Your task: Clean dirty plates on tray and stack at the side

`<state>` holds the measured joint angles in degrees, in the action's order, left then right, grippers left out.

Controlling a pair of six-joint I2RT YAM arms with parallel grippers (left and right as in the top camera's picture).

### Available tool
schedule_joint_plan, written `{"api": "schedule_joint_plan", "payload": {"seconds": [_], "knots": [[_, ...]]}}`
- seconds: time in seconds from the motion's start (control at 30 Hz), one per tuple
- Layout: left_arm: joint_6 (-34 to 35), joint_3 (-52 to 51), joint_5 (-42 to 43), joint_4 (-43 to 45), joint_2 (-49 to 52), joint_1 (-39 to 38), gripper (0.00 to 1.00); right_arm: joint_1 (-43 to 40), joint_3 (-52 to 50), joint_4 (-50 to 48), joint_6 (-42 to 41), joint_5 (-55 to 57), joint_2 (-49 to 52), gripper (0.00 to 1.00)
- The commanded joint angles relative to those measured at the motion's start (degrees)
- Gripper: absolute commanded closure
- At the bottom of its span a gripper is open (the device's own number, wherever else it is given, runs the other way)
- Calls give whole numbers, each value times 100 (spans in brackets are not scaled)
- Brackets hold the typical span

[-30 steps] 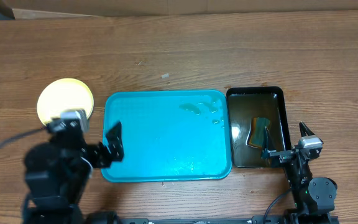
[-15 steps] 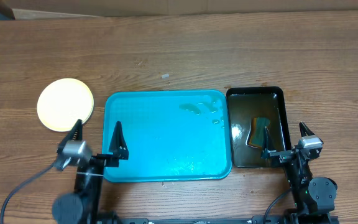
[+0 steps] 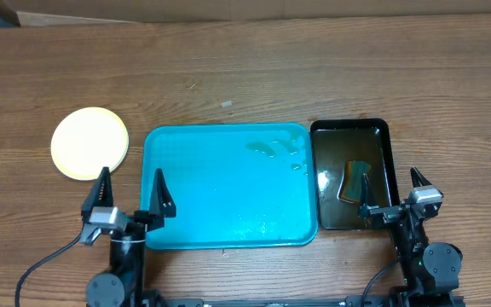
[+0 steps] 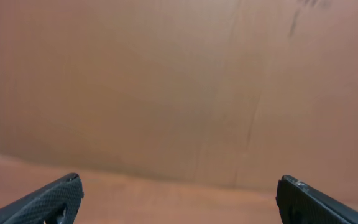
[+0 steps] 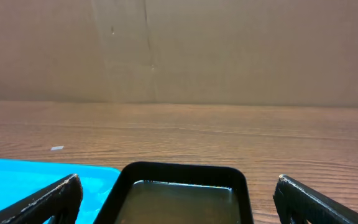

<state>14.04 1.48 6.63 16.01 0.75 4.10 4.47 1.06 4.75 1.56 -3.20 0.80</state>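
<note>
From overhead, the turquoise tray [image 3: 220, 183] lies at the middle of the wooden table [image 3: 271, 77]; wet patches show on its floor, near the far right corner. The pale yellow plate [image 3: 89, 142] sits on the table to the left of the tray, apart from it; whether other plates lie beneath it cannot be told. A black tray [image 3: 349, 125] of water lies just beside the turquoise tray's right rim, with a sponge [image 3: 356, 179] in it. The left gripper [image 3: 132, 189] stands with fingers wide apart over the tray's near left corner, holding nothing; the right gripper [image 3: 393, 192] is likewise spread and empty over the black tray's near right part.

From the left wrist, the left gripper [image 4: 178, 200] shows two dark fingertips far apart, with a cardboard wall [image 4: 166, 87] and a strip of the table behind them.

From the right wrist, the right gripper [image 5: 182, 199] frames the black tray [image 5: 182, 168] between its parted fingertips; a corner of the turquoise tray [image 5: 36, 174] shows at the left; a small white scrap [image 5: 56, 148] lies on the table beyond.
</note>
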Motion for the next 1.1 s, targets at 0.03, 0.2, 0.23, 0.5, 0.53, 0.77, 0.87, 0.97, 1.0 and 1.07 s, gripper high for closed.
{"api": "schedule_joint_plan", "payload": {"seconds": [0.03, 0.2, 0.23, 0.5, 0.53, 0.77, 0.87, 0.97, 1.0, 1.07], "knots": [[74, -122, -289, -654, -55, -31, 0, -42, -61, -22, 37, -33, -63, 0], [79, -122, -693, -1792, -55, -31, 0, -42, -61, -22, 37, -31, -63, 0], [72, -122, -756, -2081, -55, -31, 0, -42, -61, -22, 37, -31, -63, 0], [-313, -120, -748, -2033, -57, -37, 0, -42, -61, -22, 37, -31, -63, 0], [-313, -120, -748, -2033, -57, -37, 0, -42, -61, -22, 37, -31, -63, 0], [-315, -120, -748, -2035, -55, -37, 0, -42, -61, -22, 37, -31, -63, 0], [-313, -120, -748, -2035, -52, -37, 0, -42, -61, -22, 37, -31, -63, 0], [-315, -120, -745, -2035, -52, -37, 1, -42, -61, -22, 37, -31, -63, 0], [-313, -120, -748, -2035, -52, -37, 0, -42, -61, -22, 37, -31, -63, 0], [-313, -120, -748, -2035, -52, -37, 0, -42, -61, -22, 37, -33, -63, 0]]}}
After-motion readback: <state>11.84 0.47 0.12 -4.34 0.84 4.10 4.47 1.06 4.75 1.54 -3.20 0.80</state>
